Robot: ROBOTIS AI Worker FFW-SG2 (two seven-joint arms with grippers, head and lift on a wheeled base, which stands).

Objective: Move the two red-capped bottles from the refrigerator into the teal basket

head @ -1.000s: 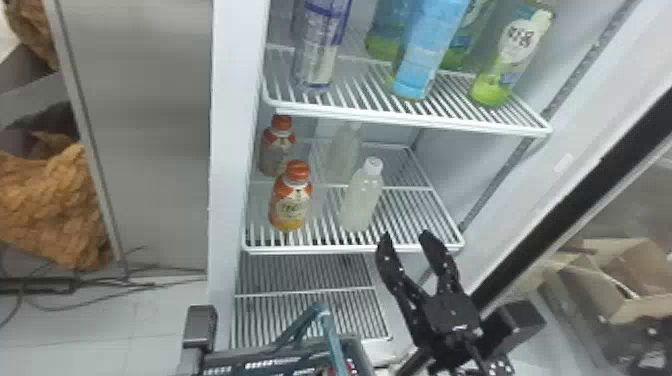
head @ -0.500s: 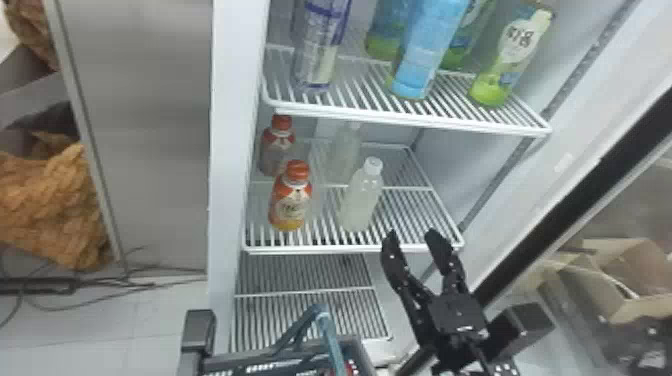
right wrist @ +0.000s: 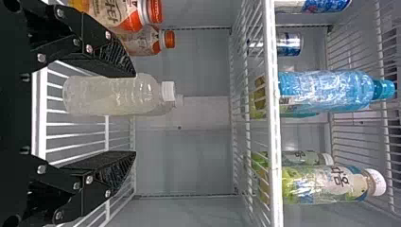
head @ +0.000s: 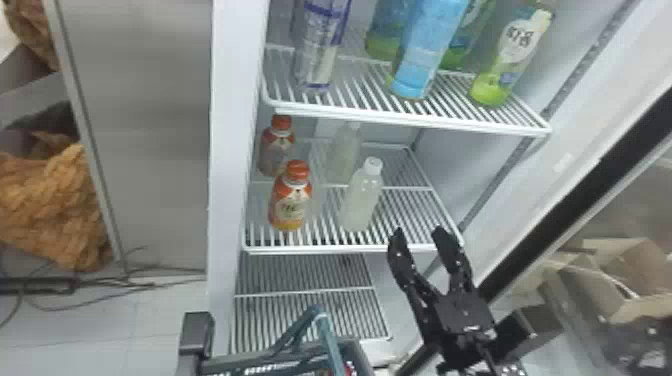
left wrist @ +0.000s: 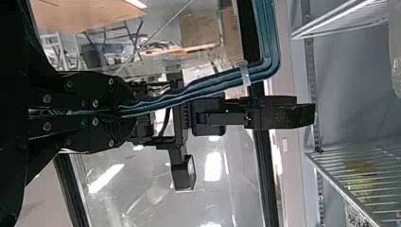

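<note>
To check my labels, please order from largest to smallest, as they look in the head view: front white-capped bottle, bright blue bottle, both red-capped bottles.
1. Bright blue bottle
2. Front red-capped bottle and front white-capped bottle: too alike to rank
3. Rear red-capped bottle

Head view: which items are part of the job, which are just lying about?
Job:
- front red-capped bottle
- rear red-capped bottle
- teal basket

Just there:
- white-capped bottle
- blue bottle
- cardboard box

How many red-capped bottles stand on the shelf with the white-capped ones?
2: the front bottle near the shelf's front edge, and the rear bottle behind it, slightly left. More could be hidden behind them.
</note>
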